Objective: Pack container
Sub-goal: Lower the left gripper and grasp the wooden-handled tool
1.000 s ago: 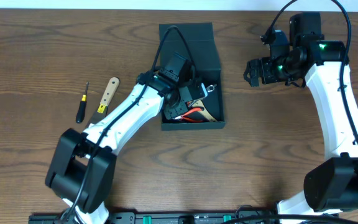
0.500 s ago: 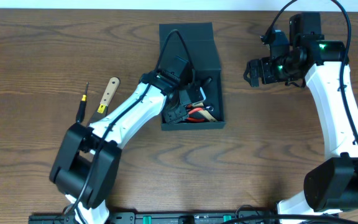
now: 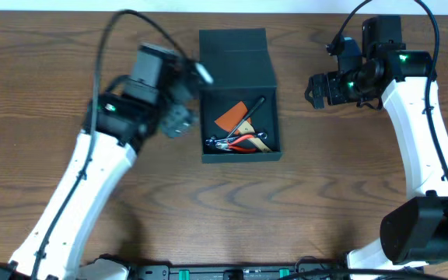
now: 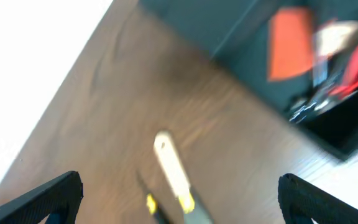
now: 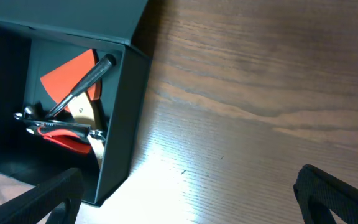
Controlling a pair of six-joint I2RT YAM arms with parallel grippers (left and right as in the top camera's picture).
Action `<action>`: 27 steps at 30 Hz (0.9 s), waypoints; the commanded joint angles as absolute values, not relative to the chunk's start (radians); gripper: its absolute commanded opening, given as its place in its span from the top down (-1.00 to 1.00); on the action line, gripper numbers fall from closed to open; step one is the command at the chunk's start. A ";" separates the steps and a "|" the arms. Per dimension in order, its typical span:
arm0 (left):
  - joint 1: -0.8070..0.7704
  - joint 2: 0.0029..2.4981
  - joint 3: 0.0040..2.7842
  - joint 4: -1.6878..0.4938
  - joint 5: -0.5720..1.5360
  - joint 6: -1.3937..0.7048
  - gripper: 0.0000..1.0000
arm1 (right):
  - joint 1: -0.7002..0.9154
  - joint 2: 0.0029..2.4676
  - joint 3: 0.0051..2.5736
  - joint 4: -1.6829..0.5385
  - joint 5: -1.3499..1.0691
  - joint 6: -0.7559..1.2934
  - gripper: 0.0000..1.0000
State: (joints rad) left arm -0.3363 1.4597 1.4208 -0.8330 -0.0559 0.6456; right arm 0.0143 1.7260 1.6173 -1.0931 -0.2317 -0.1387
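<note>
The container is a dark square box that stands open mid-table with its flap lid folded back. Inside lie an orange piece, a black-handled screwdriver and red-handled pliers. My left gripper, blurred by motion, hangs open just left of the box with nothing in it. Its wrist view shows a pale-handled tool on the wood below the open left gripper, and the container at upper right. My right gripper stands open and empty to the right of the box, whose wall fills the left of its view.
A thin dark screwdriver with a yellow mark lies next to the pale-handled tool, left of the box. In the overhead view my left arm hides both. Bare wood table stretches right of the container.
My left gripper has opened, risen out of the container and swung left. An orange piece now shows in the box. The right arm has not moved.
</note>
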 commanded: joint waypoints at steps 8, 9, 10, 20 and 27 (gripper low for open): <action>-0.035 1.676 1.412 -0.852 0.082 0.500 -0.97 | 0.007 1.734 1.618 -1.100 -0.233 -0.136 -0.99; -0.020 1.700 1.412 -0.852 0.100 0.490 -0.97 | 0.007 1.734 1.618 -1.100 -0.233 -0.136 -0.98; -0.009 1.722 1.412 -0.853 0.113 0.482 -0.97 | 0.007 1.734 1.618 -1.100 -0.233 -0.136 -0.99; 0.014 1.950 1.412 -0.844 0.159 0.450 -0.97 | 0.007 1.734 1.618 -1.082 -0.233 -0.135 -0.99; 0.014 2.034 1.411 -0.844 0.162 0.450 -0.97 | 0.007 1.734 1.618 -1.081 -0.233 -0.135 -0.99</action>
State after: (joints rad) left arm 0.0116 2.0098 1.4178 -0.8406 0.1474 0.4667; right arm 0.0143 1.7260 1.6173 -1.0767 -0.2317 -0.1387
